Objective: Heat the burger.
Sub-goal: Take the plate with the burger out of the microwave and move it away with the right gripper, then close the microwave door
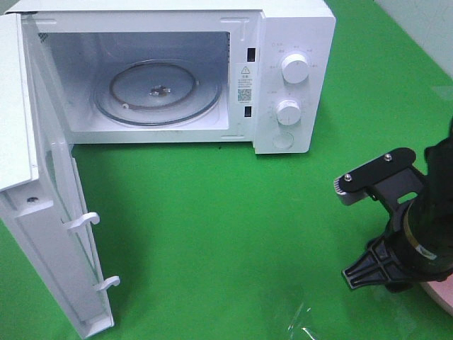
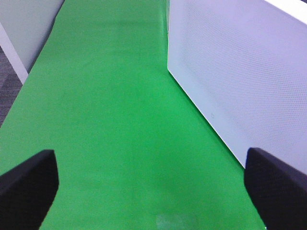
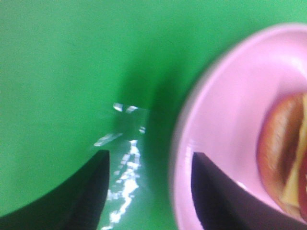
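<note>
White microwave oven [image 1: 177,71] at the back of the green table cover [image 1: 212,227], door [image 1: 42,212] swung fully open toward the left of the high view, two white latch hooks [image 1: 83,221] on its inner edge; cavity lit and holding only the round glass turntable [image 1: 157,92]. Control panel on the oven's right side with two white dials, upper dial [image 1: 294,68] and lower dial [image 1: 289,112]. Right arm [image 1: 417,212] low at the right edge of the high view, black, with its wrist camera bracket tilted; right gripper [image 3: 148,191] seen in its wrist view with dark fingers [image 3: 91,191] standing apart, nothing between them, one finger over the green cover and the other over the rim of the pink plate [image 3: 225,120]. Burger [image 3: 285,158] lying on that plate, only partly in frame, brown bun and yellow cheese edge showing, blurred. A crumpled clear film [image 3: 122,163] on the cover between the fingers. Left gripper [image 2: 153,191] in its wrist view only, fingers spread wide at both lower corners, holding nothing, beside the oven's perforated white side wall [image 2: 240,72]
</note>
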Controlling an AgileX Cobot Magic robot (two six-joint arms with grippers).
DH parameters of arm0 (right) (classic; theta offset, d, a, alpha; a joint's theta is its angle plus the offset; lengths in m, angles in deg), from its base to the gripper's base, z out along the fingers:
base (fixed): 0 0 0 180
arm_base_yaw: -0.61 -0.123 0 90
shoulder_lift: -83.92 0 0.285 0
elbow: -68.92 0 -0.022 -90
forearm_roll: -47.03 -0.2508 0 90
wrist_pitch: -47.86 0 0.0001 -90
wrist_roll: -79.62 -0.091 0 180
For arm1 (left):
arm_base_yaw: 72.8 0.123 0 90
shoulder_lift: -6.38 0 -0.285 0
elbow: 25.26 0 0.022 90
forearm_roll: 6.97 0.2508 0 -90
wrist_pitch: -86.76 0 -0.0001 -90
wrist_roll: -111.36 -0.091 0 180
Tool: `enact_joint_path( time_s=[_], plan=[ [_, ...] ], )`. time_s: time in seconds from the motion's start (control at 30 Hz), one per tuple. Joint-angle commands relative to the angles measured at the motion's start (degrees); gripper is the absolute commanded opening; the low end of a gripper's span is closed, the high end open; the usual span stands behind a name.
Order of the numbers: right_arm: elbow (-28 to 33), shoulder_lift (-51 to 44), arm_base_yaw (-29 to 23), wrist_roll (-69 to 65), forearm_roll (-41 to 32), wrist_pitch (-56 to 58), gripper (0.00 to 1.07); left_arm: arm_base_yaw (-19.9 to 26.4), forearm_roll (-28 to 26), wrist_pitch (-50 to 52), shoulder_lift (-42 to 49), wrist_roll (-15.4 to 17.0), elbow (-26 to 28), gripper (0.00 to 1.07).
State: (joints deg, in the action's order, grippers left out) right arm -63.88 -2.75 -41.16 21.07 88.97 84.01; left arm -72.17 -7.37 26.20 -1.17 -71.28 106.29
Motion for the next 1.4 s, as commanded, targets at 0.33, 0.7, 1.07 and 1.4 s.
enact_joint_path(
  time_s=[0.33, 0.7, 1.07, 1.4],
  plan=[
    [-1.15, -17.76, 0.17, 24.52, -19.08, 1.89, 0.79, 0.29, -0.11, 0.86, 1.26, 0.11, -0.06, 0.98],
    [-6.13, -28.65, 0.17, 36.73, -26.81, 8.82, 0.76, 0.29, -0.11, 0.86, 1.26, 0.11, -0.06, 0.98],
    [-6.36, -34.32, 0.17, 39.76, -26.76, 14.32, 0.76, 0.29, -0.11, 0.86, 1.26, 0.11, -0.06, 0.98],
    [-6.36, -49.79, 0.34, 39.59, -26.41, 20.45, 0.76, 0.29, -0.11, 0.86, 1.26, 0.11, -0.06, 0.98]
  ],
)
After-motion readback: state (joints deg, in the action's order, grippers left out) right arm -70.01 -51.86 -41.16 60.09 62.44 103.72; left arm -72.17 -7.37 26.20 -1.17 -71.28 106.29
